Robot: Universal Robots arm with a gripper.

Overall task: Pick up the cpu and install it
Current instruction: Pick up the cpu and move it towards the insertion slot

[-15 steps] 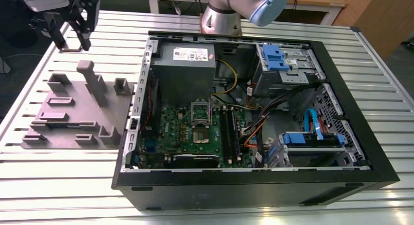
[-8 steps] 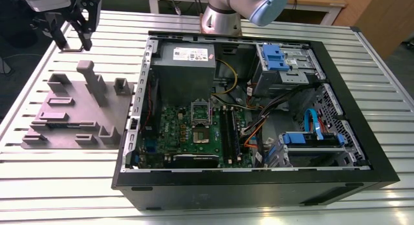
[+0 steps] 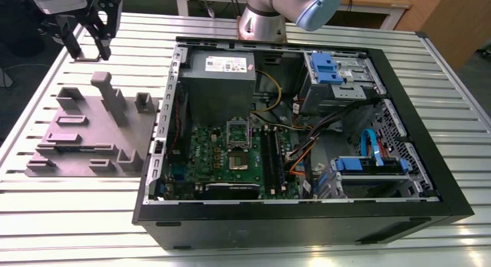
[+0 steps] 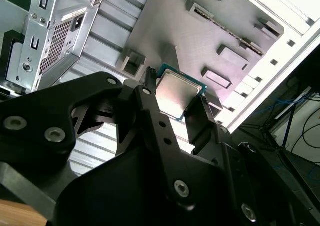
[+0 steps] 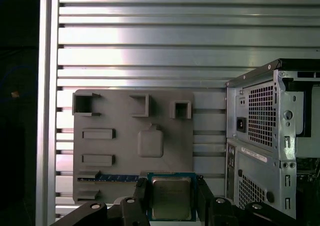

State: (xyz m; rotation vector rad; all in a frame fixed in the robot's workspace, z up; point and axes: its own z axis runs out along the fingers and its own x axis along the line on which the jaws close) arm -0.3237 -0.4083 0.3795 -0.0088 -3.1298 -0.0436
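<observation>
The small flat square chip with a shiny silver top, the cpu (image 4: 177, 94) (image 5: 171, 197), sits between the two black fingers (image 4: 152, 103) of the black robot gripper (image 4: 175, 98) (image 5: 171, 198). The fingers are pressed against two sides of the chip and hold it tight. In both wrist views, the flat grey plastic tray with little slots and posts (image 4: 200, 40) (image 5: 132, 141) lies behind the chip. A thin dark blue strip (image 5: 117, 178) lies in one slot of the tray.

In the exterior view the gripper (image 3: 89, 51) is in the upper left of the frame, over the silver ribbed metal table (image 3: 77, 209), just past the far edge of the tray (image 3: 92, 134). The chip is held well clear of the table.

The big black open computer box (image 3: 307, 221) fills the middle and right of the frame. Inside it are a green board (image 3: 222, 157) with a metal socket frame (image 3: 239, 141) and a grey metal power box (image 3: 218, 71).
</observation>
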